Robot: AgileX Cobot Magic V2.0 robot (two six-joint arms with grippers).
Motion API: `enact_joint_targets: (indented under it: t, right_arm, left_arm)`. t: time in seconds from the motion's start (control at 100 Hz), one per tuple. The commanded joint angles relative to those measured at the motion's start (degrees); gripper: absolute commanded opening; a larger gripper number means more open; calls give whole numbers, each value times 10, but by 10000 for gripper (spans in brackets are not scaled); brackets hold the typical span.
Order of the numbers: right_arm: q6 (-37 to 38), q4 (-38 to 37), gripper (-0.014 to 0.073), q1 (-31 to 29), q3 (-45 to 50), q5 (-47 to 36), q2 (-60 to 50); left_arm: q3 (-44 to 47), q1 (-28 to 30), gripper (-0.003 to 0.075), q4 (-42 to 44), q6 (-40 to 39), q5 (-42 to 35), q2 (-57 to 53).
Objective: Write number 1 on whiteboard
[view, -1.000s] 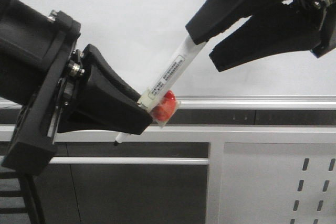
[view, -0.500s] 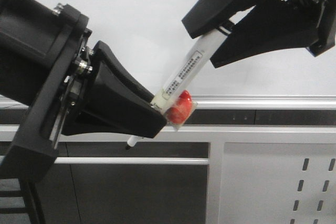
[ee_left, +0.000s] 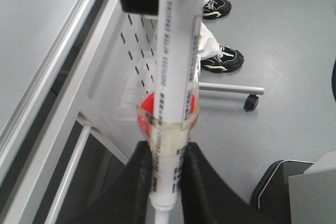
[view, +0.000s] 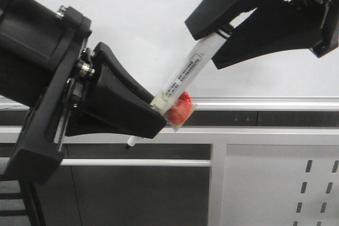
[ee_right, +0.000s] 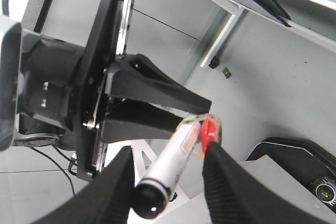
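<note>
A white marker [view: 185, 72] with a red taped blob [view: 179, 110] slants up to the right in front of the whiteboard [view: 143, 19]. My left gripper [view: 159, 123] is shut on the marker's lower barrel, and the tip [view: 128, 144] pokes out below the fingers. In the left wrist view the fingers [ee_left: 137, 177] pinch the barrel [ee_left: 173, 77]. My right gripper [view: 206, 46] is open, with its jaws either side of the marker's upper end and a gap showing in the right wrist view [ee_right: 168, 153]. No number 1 is visible on the board.
The whiteboard's silver frame edge [view: 265, 101] runs across below the board. A white metal panel with slotted holes [view: 312, 183] is at the lower right. In the left wrist view a person's shoes [ee_left: 223, 59] and a wheeled stand leg [ee_left: 251, 98] are on the floor.
My left gripper has shifted the marker slightly right. My right gripper's jaws have stayed around the marker's upper end. Little has changed in the last half second.
</note>
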Motion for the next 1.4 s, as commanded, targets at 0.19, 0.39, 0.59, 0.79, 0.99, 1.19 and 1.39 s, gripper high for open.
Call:
enact_joint_targets:
  t: [0.19,0.39,0.59,0.79,0.99,1.19,1.39]
  right_arm:
    - [-2,28,271,0,-17,14,-10]
    - [-2,31,127,0,-17,14,-10]
    - [-2,32,-13,0,-17,14,-10]
    - [-2,32,-53,0,-17,14,-10]
    - [-2,32,-53,0,-17,14,-10]
    - [-2,32,-53,0,-17,14,-10]
    - [-2,32,-53,0,-17,14,-10]
  left_arm:
    - [-19,-4,-18,-11,-2,-7,-13]
    - [-19,-4,-18,-11,-2,-5,-13]
    - [-19,-4,-18,-11,-2,-2,-13]
    - [-19,-4,-18,-11,-2,1,-13]
    - [-34,-4,-18,-11,-2,3,-13]
    - [-48,-4,59,-11,-2,15,-13]
    - [-49,-4,359,-11,-2,20,-13]
